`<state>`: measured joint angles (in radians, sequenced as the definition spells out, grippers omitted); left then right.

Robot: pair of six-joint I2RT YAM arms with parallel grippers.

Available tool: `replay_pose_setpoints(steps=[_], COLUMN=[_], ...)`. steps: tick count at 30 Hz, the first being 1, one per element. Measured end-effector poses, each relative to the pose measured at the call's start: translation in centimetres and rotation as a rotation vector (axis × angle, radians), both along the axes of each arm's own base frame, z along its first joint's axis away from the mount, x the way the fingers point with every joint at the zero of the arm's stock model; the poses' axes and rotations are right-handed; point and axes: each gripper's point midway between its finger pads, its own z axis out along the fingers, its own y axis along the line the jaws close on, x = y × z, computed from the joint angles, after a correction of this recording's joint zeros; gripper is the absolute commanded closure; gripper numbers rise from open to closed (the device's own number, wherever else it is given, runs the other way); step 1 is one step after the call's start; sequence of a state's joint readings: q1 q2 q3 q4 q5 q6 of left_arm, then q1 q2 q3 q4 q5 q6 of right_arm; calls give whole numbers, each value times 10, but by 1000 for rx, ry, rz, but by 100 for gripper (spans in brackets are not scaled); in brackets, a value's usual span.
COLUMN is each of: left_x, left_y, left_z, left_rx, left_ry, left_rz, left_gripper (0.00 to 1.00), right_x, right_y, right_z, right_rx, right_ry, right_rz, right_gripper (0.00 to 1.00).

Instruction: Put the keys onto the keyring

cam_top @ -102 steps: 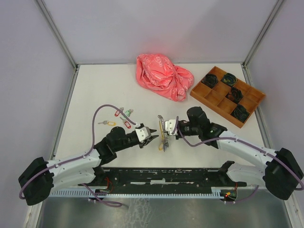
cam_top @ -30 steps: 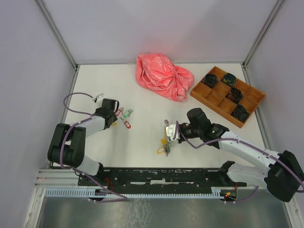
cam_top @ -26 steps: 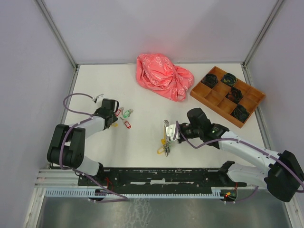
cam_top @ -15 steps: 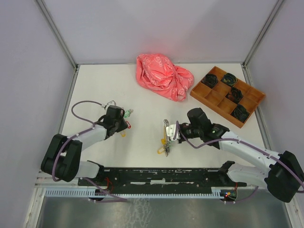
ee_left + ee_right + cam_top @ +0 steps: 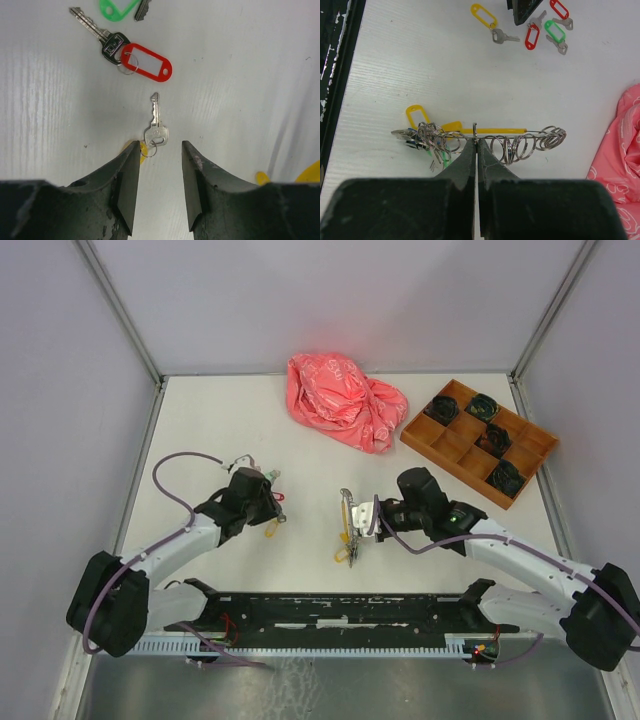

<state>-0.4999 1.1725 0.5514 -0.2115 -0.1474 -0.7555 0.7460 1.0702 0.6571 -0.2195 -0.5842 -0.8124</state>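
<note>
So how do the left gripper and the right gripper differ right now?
The left gripper is open with nothing between its fingers; the right gripper is shut on the keyring. The left gripper faces a loose yellow-tagged key lying on the table; the right gripper pinches the keyring's wire, which carries a bunch of keys. Both point at the white table.

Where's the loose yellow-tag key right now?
On the robot's left: in the left wrist view the yellow-tag key lies flat just beyond the fingertips of the open left claw, with the red-tag key just beyond its tip.
</note>
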Motion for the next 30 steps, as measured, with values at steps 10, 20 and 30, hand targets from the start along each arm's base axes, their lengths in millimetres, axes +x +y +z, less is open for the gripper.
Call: replay_pose_setpoints(steps=[10,20,30], left_x=[-15,-7,15], left_y=[6,-12,-22], left_z=[-22,-37,-38], left_rx=[6,-7,82], left_ry=[83,109,82], left_rz=[39,0,-65], left_gripper=[57,68,80], right_x=[-2,-3,-5], right_y=[0,1,0], right_z=[3,2,2], right_rx=[6,3,0], right_ry=[-8,-5,-3], right_rz=[5,8,10], right_gripper=[99,99,99])
